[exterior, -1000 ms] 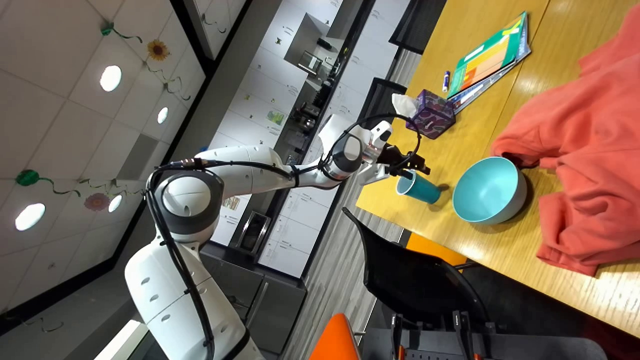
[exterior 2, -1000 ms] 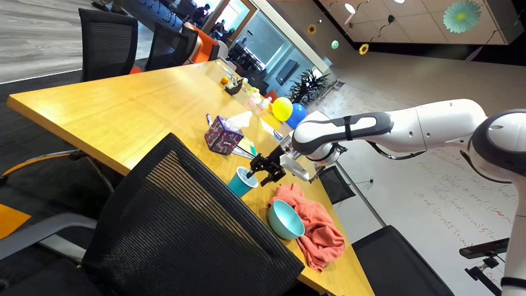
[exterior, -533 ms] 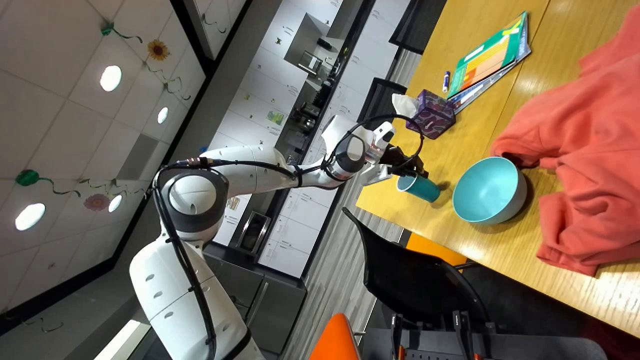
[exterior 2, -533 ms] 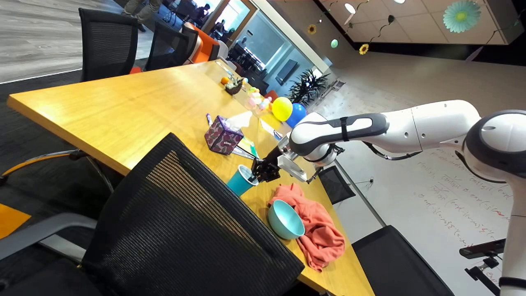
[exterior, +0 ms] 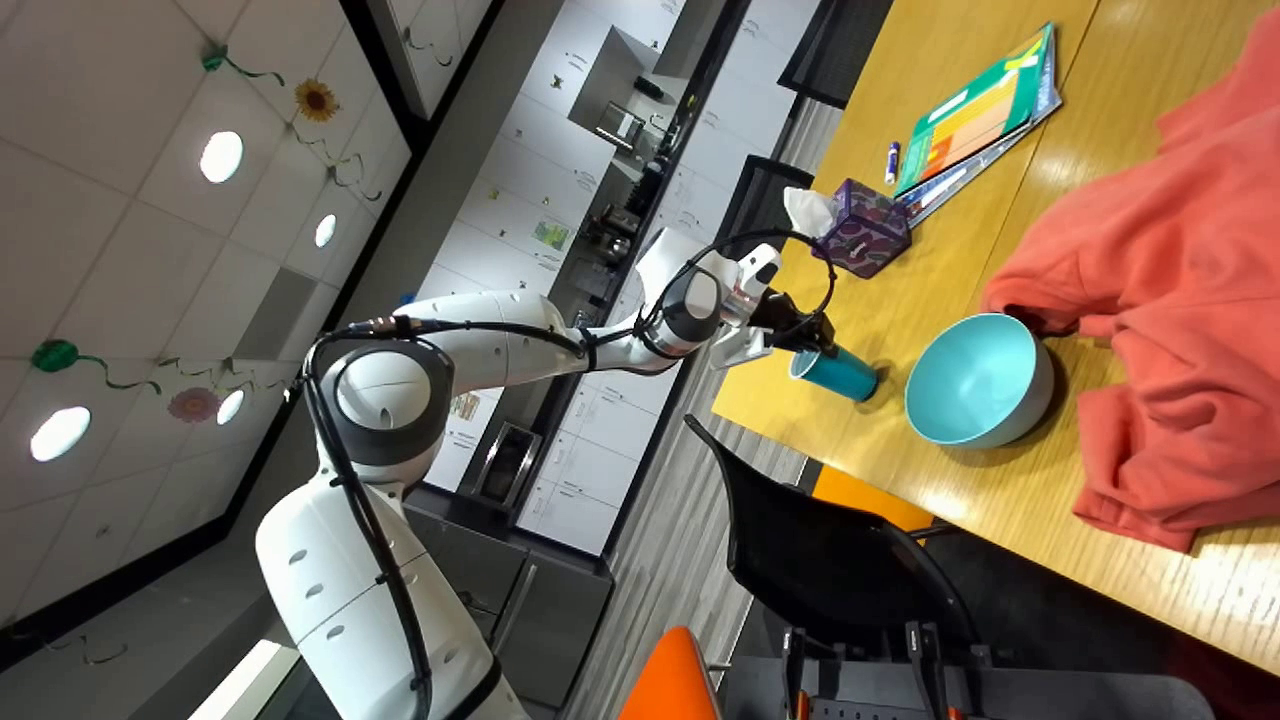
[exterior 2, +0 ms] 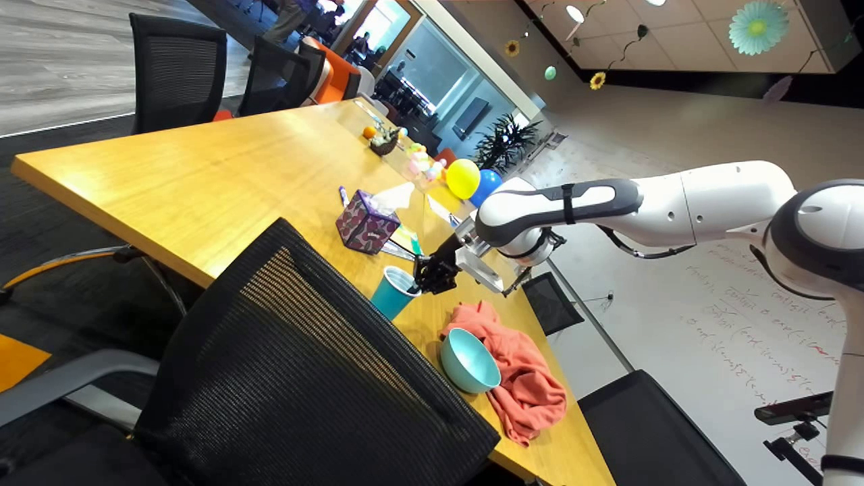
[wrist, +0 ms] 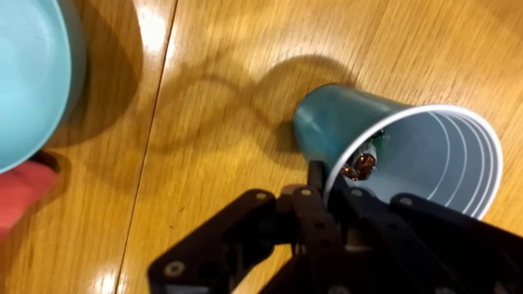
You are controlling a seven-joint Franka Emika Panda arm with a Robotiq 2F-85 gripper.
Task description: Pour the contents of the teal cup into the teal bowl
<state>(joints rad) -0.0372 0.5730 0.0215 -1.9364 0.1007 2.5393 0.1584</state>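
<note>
The teal cup (exterior: 845,376) is at the table's near end in both exterior views, its mouth facing up toward my wrist. My gripper (wrist: 326,180) is shut on the cup's wall at the rim, one finger outside and the other inside. Shiny brown, silver and green pieces (wrist: 363,165) lie within the cup (wrist: 327,118). The cup's base touches the table; a chair back hides it in an exterior view. The wide teal bowl (exterior: 975,380) rests upright on the table, apart from the cup, with nothing visible inside; the wrist view cuts it off at the left.
A coral-red cloth (exterior: 1180,330) lies heaped against the bowl's far side. Beyond the cup stand a purple tissue box (exterior: 864,228), a marker (exterior: 892,162) and some booklets (exterior: 985,110). Black chairs (exterior 2: 290,351) border the table edge near the cup and bowl.
The fingers were apart around the cup's rim a second ago and have since come together on its wall. The cup has shifted slightly along with the gripper. Bowl and cloth are unmoved.
</note>
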